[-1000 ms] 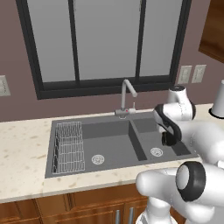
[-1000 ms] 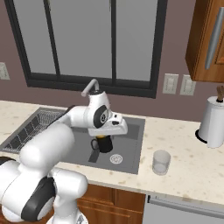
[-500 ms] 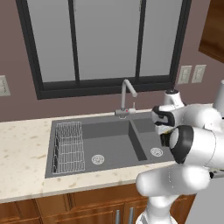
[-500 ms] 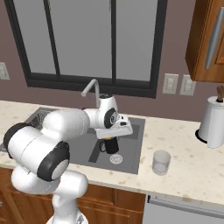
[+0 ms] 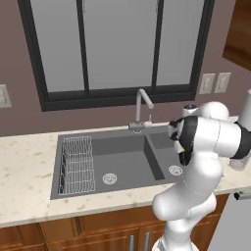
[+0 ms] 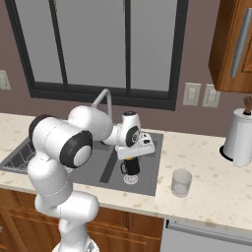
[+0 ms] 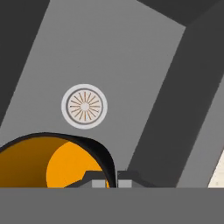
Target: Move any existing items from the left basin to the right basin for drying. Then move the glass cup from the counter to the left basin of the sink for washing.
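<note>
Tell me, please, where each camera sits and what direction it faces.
Left base view: behind the arm's left, facing the sink; the white arm rises lower right.
Right base view: behind its right, same sink; the arm holds the black cup over the right basin.
Hand view: on the hand, looking down past the fingers.

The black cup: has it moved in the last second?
Yes. In the right base view the black cup, pinched at its rim by the gripper, has shifted right and now hangs directly over the right basin's drain.

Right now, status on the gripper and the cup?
Gripper shut on black cup rim, over right basin drain. Glass cup waits on counter. Nothing in the way.
</note>
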